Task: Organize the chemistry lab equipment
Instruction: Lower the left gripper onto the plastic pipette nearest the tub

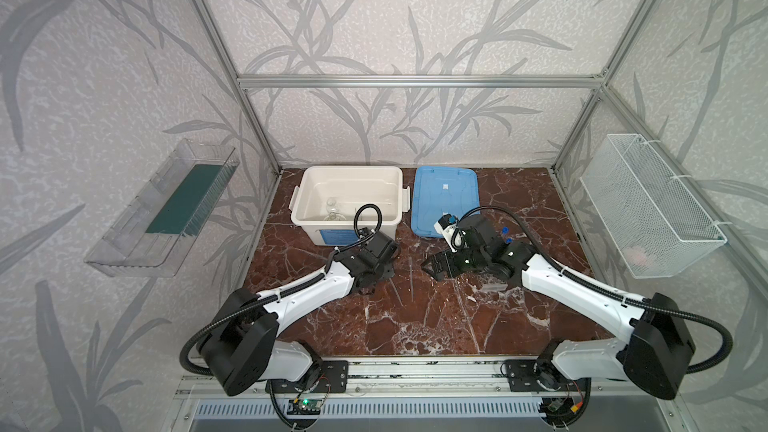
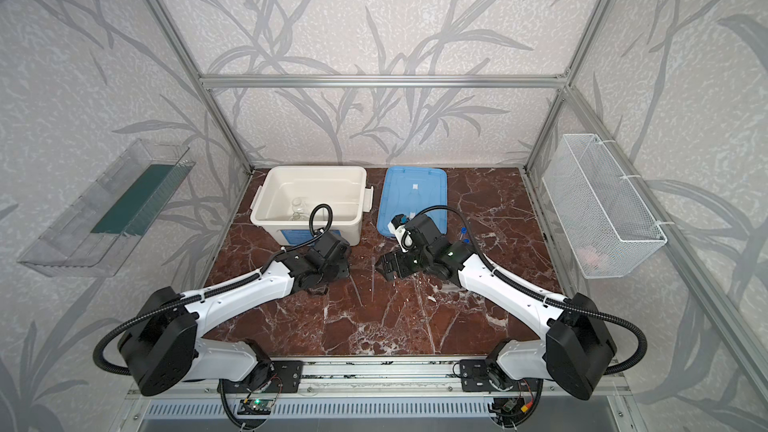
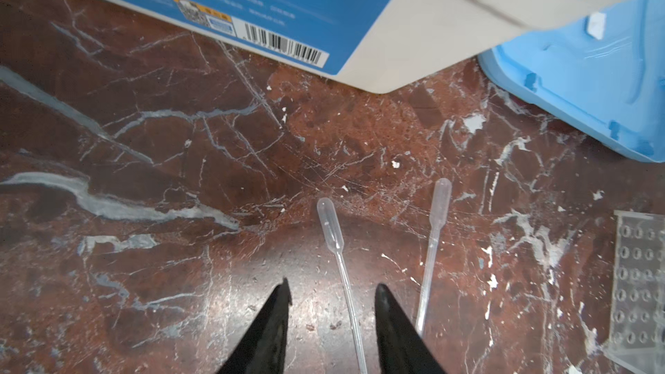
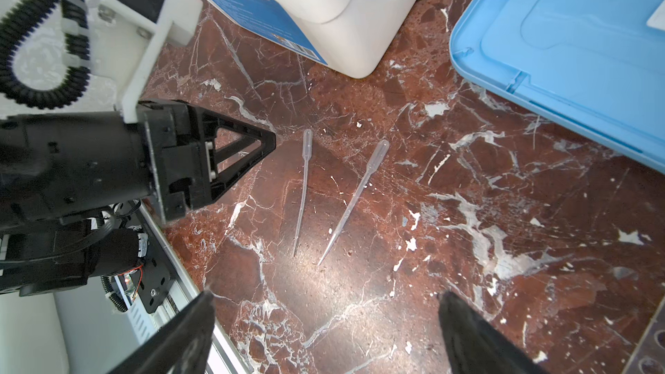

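Nearest to the left wrist camera are the two black, pointed fingers of the left gripper [image 3: 333, 286]. They are partly spread. The thin stem of a clear plastic pipette [image 3: 333, 232] runs through the gap, closer to one finger; whether it touches, I cannot tell. A second pipette [image 3: 437, 217] lies just beside, outside the gap. Each has a soft long bulb and narrows to a fine tip. Both lie flat on the counter [image 3: 180, 174], a glossy red-brown marble with white veins.

The right wrist view shows the right gripper [image 4: 325, 295] spread wide with nothing between its fingers, and both pipettes in full length, which the left wrist view cuts off. The left wrist view shows the tube rack [image 3: 640, 282], a flat clear plate with rows of round holes.

Only the top views look inside the smooth white tub [image 1: 349, 176], where two small glass vessels [image 1: 331, 209] stand. They also show blue-capped test tubes [image 1: 505, 228] near the flat blue lid [image 1: 444, 197], beside the right arm.
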### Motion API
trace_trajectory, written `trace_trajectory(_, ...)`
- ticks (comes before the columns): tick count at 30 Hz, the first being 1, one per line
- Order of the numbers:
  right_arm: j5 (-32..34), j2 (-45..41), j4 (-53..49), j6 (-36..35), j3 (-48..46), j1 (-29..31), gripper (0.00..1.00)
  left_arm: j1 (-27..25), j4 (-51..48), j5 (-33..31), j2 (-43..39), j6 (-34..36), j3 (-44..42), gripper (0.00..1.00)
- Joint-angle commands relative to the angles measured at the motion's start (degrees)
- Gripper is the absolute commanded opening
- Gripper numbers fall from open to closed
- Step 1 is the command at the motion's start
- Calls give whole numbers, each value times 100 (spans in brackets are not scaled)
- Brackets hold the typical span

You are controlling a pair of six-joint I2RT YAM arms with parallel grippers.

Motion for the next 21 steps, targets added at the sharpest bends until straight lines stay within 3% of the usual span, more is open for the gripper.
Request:
trace_trajectory(1,60,61,100,-5,88,-10,95,-33,292,-141,336,-18,-41,37)
trace_trajectory(4,45,112,103,-31,82,-10,95,-43,690,31,511,-123,-143,37)
trace_trajectory(21,83,132,53,-172,76,-14,95,-68,461,-187,1193,39,110,26)
